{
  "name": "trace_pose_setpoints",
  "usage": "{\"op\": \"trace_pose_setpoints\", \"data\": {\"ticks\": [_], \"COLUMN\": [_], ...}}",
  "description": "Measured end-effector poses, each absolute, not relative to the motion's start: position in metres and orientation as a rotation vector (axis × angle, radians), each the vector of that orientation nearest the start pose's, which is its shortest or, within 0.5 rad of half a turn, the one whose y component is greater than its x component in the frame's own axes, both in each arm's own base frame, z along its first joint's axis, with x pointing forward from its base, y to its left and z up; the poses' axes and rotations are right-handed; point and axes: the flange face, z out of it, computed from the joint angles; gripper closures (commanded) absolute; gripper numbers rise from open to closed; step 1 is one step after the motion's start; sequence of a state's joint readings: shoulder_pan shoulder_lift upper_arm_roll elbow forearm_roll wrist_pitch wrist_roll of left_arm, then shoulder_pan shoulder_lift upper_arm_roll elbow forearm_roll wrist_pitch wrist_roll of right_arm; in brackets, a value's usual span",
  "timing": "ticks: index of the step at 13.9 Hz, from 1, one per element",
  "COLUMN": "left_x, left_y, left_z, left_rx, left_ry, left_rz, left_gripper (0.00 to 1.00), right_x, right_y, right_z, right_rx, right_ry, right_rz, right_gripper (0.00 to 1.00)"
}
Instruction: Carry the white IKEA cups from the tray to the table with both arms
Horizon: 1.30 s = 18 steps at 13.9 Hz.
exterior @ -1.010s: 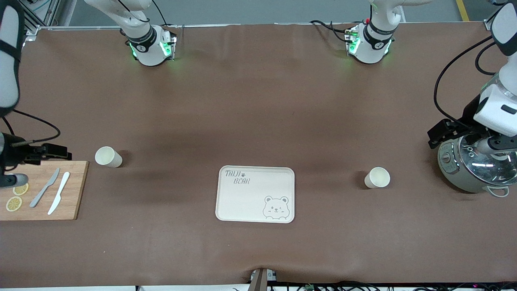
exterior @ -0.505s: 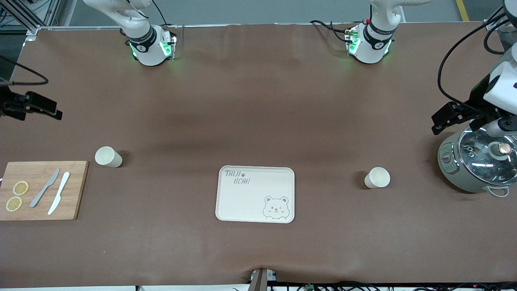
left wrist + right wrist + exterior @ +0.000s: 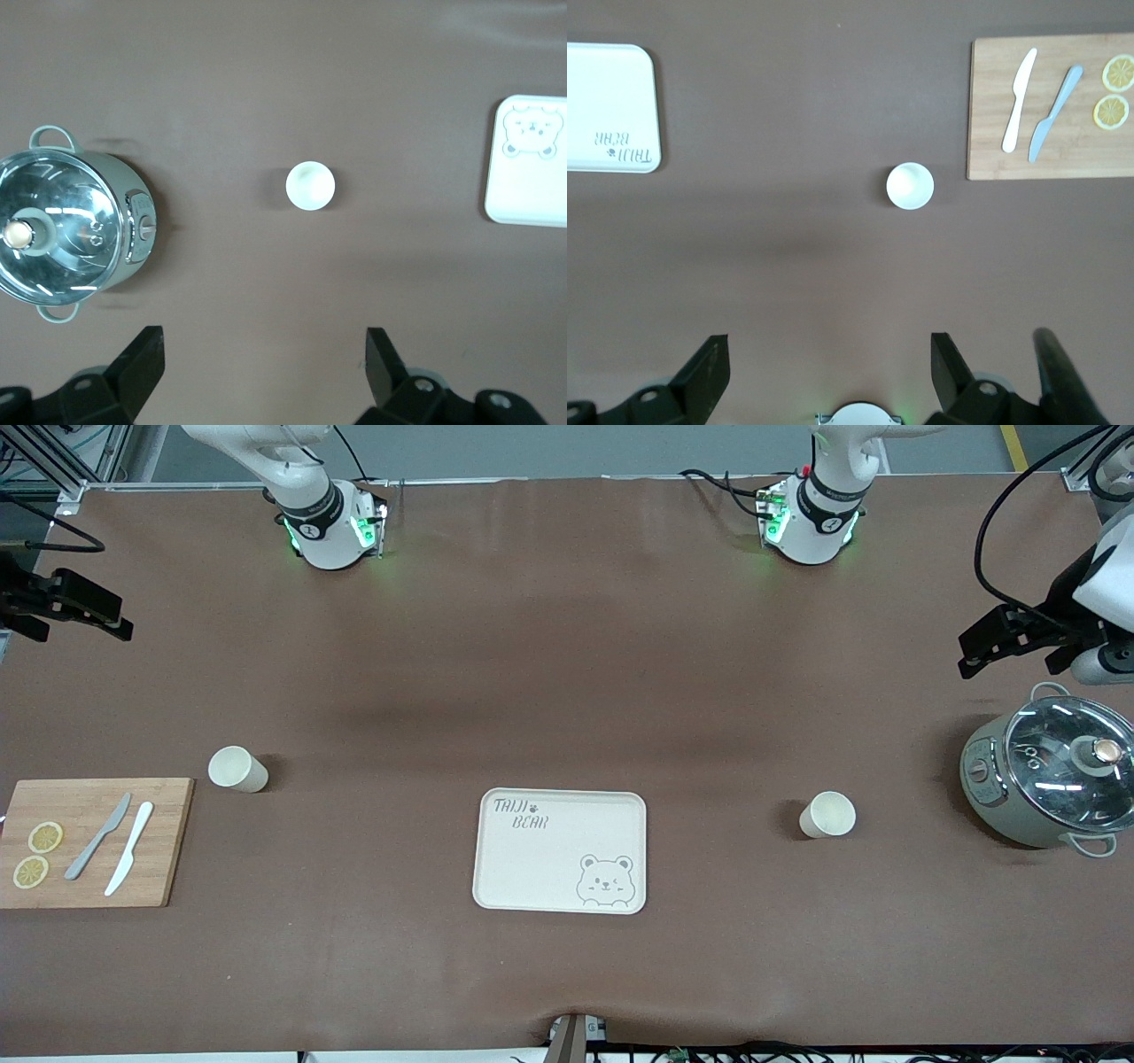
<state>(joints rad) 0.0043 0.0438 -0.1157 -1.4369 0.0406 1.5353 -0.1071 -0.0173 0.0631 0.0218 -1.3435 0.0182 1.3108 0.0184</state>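
— Brown matting is covering the whole desk [image 3: 567, 646], and the tray [image 3: 560, 850] is lying bare in the middle of it. Which step is the robot sitting at?

— Judging by the layout, the carrying is finished. Both white cups are standing upright on the desk, off the tray: one cup [image 3: 236, 769] is sitting just beside the cutting board [image 3: 93, 841] toward the right arm's end, the other cup [image 3: 828, 815] is sitting between the tray and the pot [image 3: 1050, 784] toward the left arm's end.

— And the fingers?

— The right gripper [image 3: 66, 602] is hanging high over the desk's edge, its fingers [image 3: 709, 372] spread wide and holding nothing; its cup is showing well clear of them, nearly in line with the right-hand tip in the right wrist view. The left gripper [image 3: 1019, 638] is hovering up above the pot, fingers [image 3: 142, 359] likewise released and empty, with its cup lying apart from the tips and the pot off to one finger's side.

— So what is the next move calling for?

— Probably nothing more than parking both arms; no cup is waiting on the tray.
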Motion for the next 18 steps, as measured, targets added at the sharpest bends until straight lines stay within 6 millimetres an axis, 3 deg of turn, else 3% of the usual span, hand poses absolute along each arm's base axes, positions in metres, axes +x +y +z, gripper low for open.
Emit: {"op": "trace_pose_setpoints", "data": {"ticks": [7, 11, 18], "left_x": [0.552, 0.552, 0.552], "left_y": [-0.046, -0.033, -0.033], "left_z": [0.646, 0.645, 0.641], "left_rx": [-3.104, -3.133, -3.134], "left_ry": [0.005, 0.039, 0.039], "left_rz": [-0.105, -0.099, -0.084], "left_gripper": [0.00, 0.00, 0.00], "right_x": [0.517, 0.516, 0.516], "right_y": [0.007, 0.005, 0.005], "right_z": [0.667, 0.665, 0.662], "right_rx": [-3.123, -3.124, -3.124], "right_ry": [0.010, 0.015, 0.016], "right_rz": [0.211, 0.219, 0.228], "right_gripper": [0.00, 0.00, 0.00]}}
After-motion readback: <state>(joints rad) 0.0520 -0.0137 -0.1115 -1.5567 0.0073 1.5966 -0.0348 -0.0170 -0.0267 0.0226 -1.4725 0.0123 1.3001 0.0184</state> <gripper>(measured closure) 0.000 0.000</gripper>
